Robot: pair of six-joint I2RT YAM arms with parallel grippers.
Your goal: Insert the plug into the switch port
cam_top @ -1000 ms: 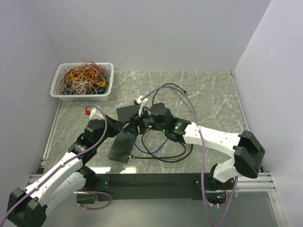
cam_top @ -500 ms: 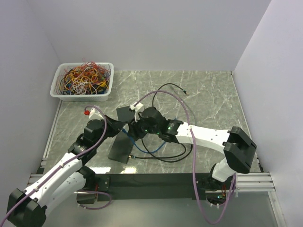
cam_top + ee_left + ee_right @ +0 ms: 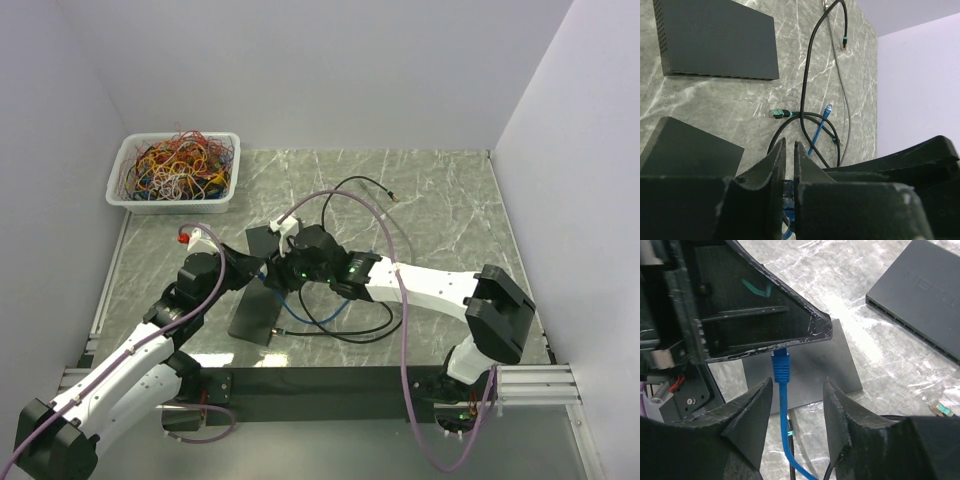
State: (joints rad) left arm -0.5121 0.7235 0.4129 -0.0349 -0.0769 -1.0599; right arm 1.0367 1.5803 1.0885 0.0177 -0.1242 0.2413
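Observation:
My left gripper (image 3: 260, 268) (image 3: 789, 143) is shut on the blue plug (image 3: 784, 189) at one end of a blue cable (image 3: 272, 298). In the right wrist view the blue plug (image 3: 781, 363) hangs from the left gripper's fingers. My right gripper (image 3: 284, 268) (image 3: 797, 386) is open, and the blue cable runs between its fingers just below the plug without touching them. One black switch (image 3: 254, 314) (image 3: 805, 367) lies under both grippers. A second black switch (image 3: 262, 238) (image 3: 715, 40) (image 3: 920, 295) lies just beyond, its row of ports showing.
Black cables (image 3: 340, 325) loop on the marble table right of the switches. One black cable's green-banded plug (image 3: 777, 114) and the blue cable's other plug (image 3: 828, 107) lie there. A white tray (image 3: 116, 196) of tangled wires stands at the back left.
My right gripper has come down and turned a little, and its open jaws now straddle the blue cable below the plug. The left arm has barely moved.

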